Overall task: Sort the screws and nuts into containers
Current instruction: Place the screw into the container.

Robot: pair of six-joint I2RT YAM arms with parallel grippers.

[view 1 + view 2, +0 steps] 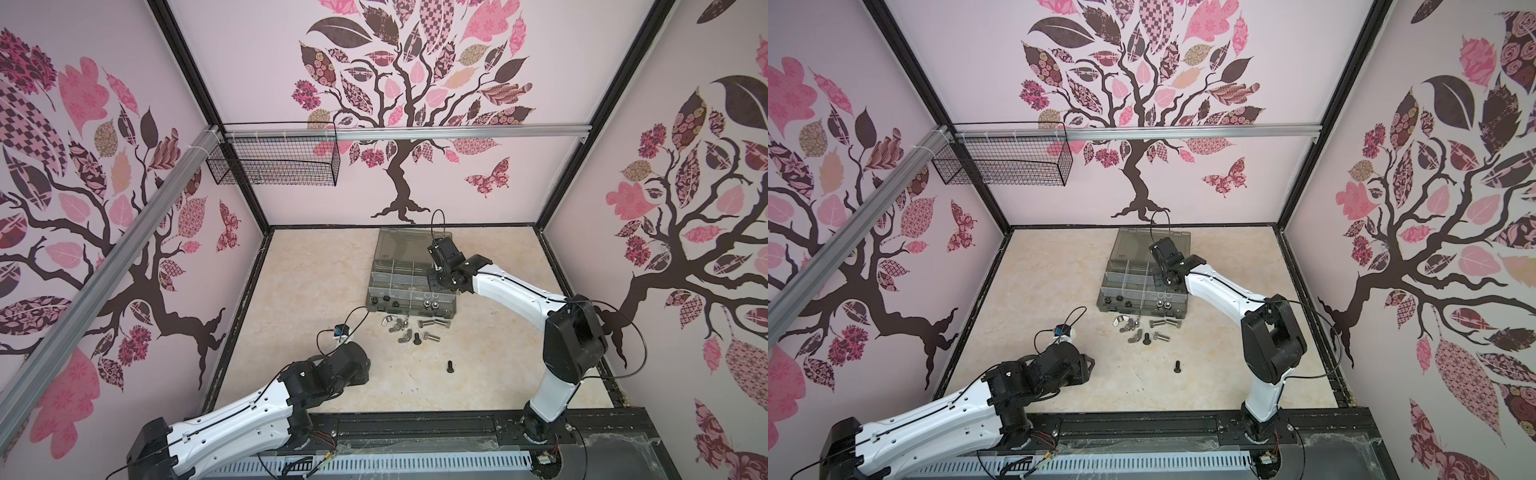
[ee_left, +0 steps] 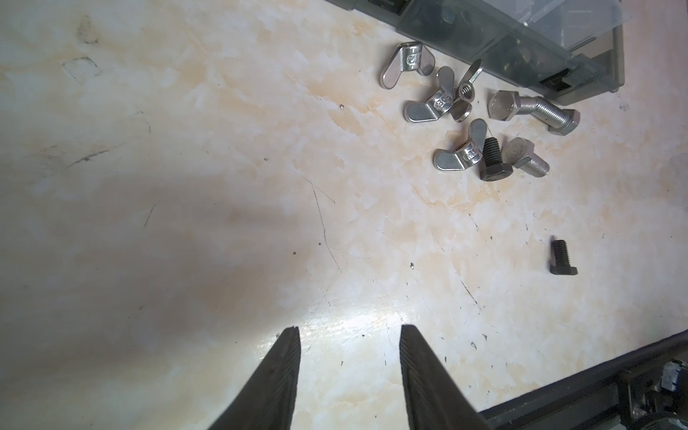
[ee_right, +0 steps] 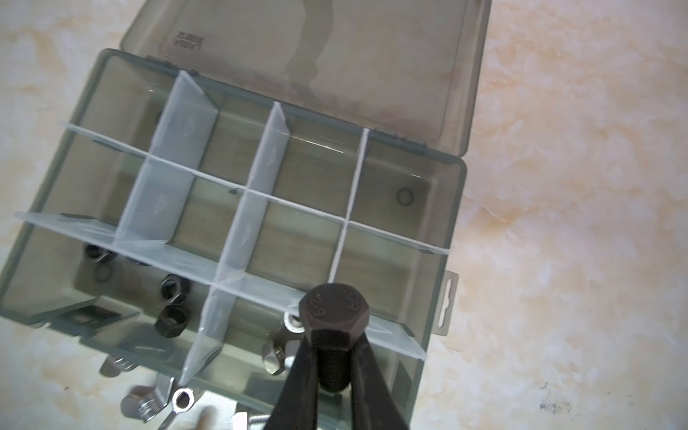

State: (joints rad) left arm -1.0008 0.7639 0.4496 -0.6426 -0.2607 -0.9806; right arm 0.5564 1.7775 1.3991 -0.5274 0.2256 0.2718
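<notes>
Reaching out over the open organizer case (image 1: 399, 245), the right arm (image 1: 511, 291) bends its wrist steeply downward. The right gripper (image 3: 335, 335) pinches a black bolt (image 3: 334, 311) by its shank above the compartments, close to the silver nuts (image 3: 273, 353). The left arm (image 1: 232, 419) lies low, stretched across the near-left tabletop (image 1: 316, 266). The left gripper (image 2: 350, 329) hangs empty over bare surface with its fingers spread. Wing nuts (image 2: 428, 108) and silver bolts (image 2: 532, 111) lie loose just before the case, and a second black bolt (image 2: 562, 260) lies apart.
</notes>
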